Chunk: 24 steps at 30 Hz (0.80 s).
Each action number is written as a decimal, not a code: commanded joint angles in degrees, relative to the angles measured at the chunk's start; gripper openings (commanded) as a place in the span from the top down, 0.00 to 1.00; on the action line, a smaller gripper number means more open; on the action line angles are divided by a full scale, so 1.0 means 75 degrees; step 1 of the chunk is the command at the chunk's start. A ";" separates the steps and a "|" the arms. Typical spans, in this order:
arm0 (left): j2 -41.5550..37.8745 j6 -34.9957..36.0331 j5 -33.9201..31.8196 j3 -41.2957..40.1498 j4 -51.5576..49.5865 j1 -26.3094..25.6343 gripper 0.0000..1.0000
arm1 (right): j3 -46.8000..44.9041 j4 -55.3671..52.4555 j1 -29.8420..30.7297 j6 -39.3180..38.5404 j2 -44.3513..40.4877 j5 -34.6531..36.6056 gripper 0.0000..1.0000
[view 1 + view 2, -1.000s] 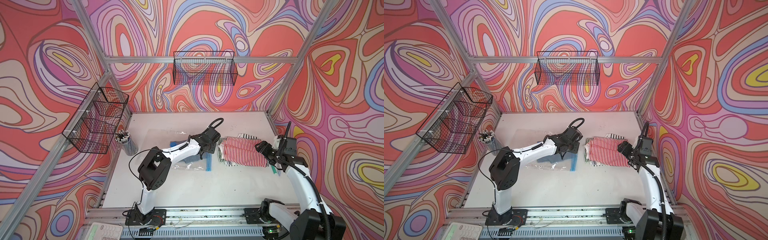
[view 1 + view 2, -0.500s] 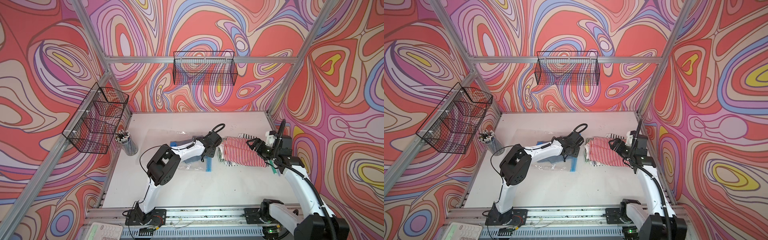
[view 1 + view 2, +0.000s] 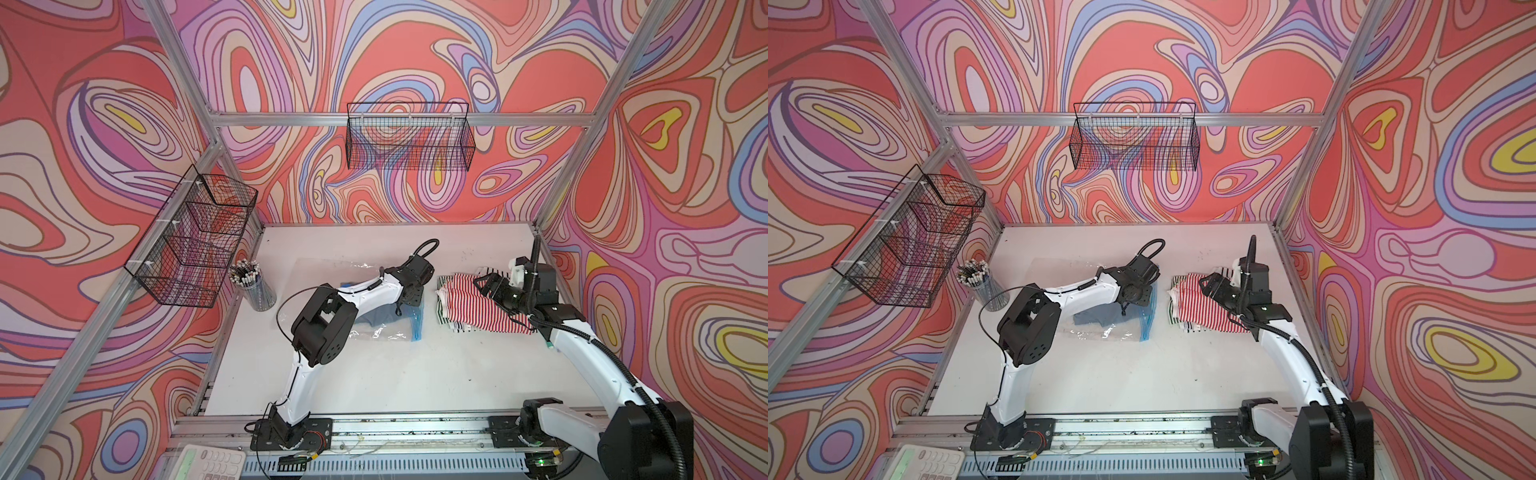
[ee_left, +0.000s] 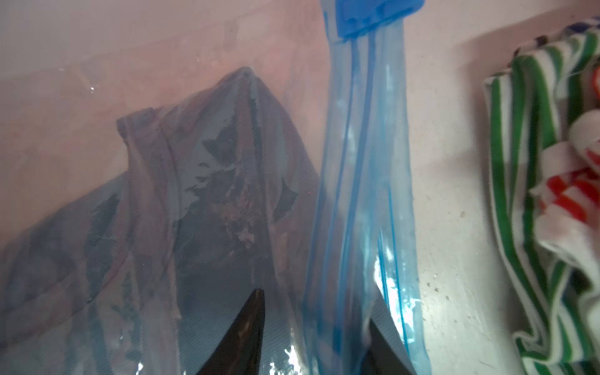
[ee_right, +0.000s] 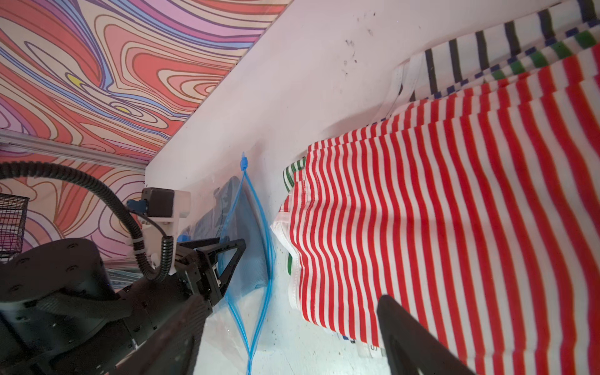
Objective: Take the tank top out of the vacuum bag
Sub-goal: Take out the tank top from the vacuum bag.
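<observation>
**Bag flat at mid-table, mouth end toward the robot's right**

Room: walls (image 3: 395,50) in red, pink and blue swirl print on an aluminium frame. One wire basket (image 3: 409,137) hangs on the back wall, a second basket (image 3: 195,241) on the left one.

Surface: white table (image 3: 374,374), matt, a few dark specks.

Vacuum bag (image 3: 386,332) lies flat near the table's middle, long axis running from the robot's left to its right. The zip strip (image 3: 417,320) closes the right-hand end and runs front to back. In the right wrist view the mouth gapes. The left arm covers much of the bag in both top views.

Striped clothes pile (image 3: 469,307): just beside the strip, apart from it.

Tank top (image 4: 211,211): grey-blue, crumpled, inside the bag near the zip end, blurred by film.

Left gripper (image 4: 315,311): at the zip end, jaws apart, strip between them. One fingertip is veiled by blue film; cannot tell whether it touches.

Right gripper (image 3: 481,284): above the striped pile, jaws apart, nothing between. Its wrist view shows both fingers.

Pen cup (image 3: 255,289): at the table's left edge.

Slider clip (image 4: 373,16): on the strip, cut off by the frame.
</observation>
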 commanded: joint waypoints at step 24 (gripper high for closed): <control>-0.0797 -0.0066 0.0246 -0.0834 0.0396 0.0171 0.89 | -0.0077 0.1909 0.3155 0.1099 0.1913 0.1402 0.44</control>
